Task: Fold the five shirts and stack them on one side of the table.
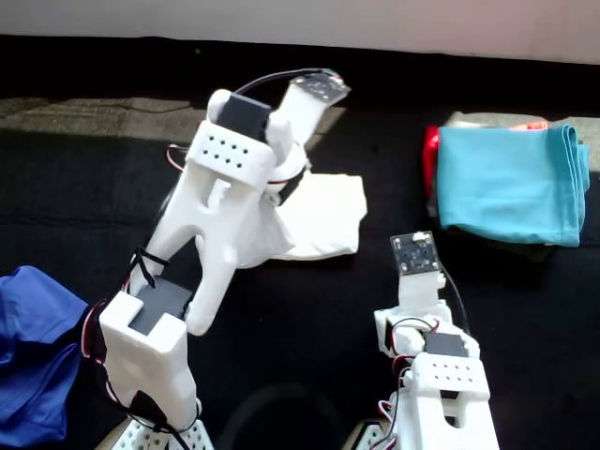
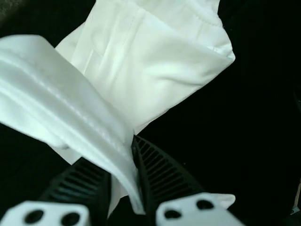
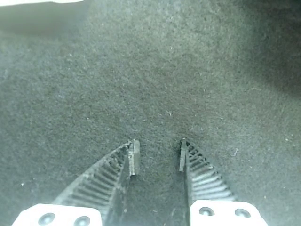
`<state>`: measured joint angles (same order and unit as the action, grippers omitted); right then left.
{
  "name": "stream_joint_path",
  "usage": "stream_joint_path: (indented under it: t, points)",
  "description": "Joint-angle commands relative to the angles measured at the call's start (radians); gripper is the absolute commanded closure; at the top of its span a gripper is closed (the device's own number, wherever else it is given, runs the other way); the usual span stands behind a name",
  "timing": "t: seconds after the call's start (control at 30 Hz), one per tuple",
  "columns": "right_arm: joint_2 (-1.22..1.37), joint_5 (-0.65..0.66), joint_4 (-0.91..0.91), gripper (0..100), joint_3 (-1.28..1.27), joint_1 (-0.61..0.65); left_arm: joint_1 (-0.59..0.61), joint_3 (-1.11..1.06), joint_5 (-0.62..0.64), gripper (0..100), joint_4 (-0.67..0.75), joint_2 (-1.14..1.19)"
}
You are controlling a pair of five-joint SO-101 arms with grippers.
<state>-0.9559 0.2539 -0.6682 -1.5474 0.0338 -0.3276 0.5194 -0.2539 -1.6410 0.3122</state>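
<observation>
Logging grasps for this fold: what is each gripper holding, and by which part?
The left gripper pinches a folded edge of the white shirt; the right gripper is open, holding nothing.

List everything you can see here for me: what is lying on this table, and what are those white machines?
white shirt: one, white, mid-table, partly folded, one edge lifted
teal shirt: one, teal, folded, on top of the stack at the table's right side
red shirt: one, red, under the teal shirt, its edge peeking out
blue shirt: one, blue, crumpled beside the left arm's base
table cover: one, black, spread over the table
left arm: one, white, stretched over the white shirt
right arm: one, white, at the near edge
left pincer: one, black fingers, shut on the white shirt's edge
right pincer: one, black fingers, open, over bare table cover
</observation>
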Motion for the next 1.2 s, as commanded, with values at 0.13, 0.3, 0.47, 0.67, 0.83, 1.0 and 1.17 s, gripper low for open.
stream_joint_path:
  t: [0.13,0.3,0.47,0.67,0.83,1.0,1.17]
  points:
    - [-0.002,0.0,0.015,84.7,-0.013,-0.025,-0.074,0.05,0.017,99,0.101,0.096]
    - [-0.002,0.0,0.015,84.7,-0.013,-0.024,-0.073,0.188,0.061,99,0.146,0.234]
    - [-0.002,0.0,0.015,84.7,-0.015,-0.024,-0.079,0.406,0.063,99,0.137,0.41]
    - [-0.002,0.0,0.015,84.7,-0.015,-0.024,-0.124,0.63,0.063,99,0.133,0.588]
    - [-0.002,0.0,0.015,84.7,-0.015,-0.024,-0.147,0.74,0.063,99,0.115,0.682]
    - [-0.002,0.0,0.015,84.7,-0.015,-0.024,-0.13,0.794,0.063,91,0.086,0.71]
    - [-0.002,0.0,0.015,84.7,-0.015,-0.024,-0.102,0.898,0.063,79,-0.025,0.71]
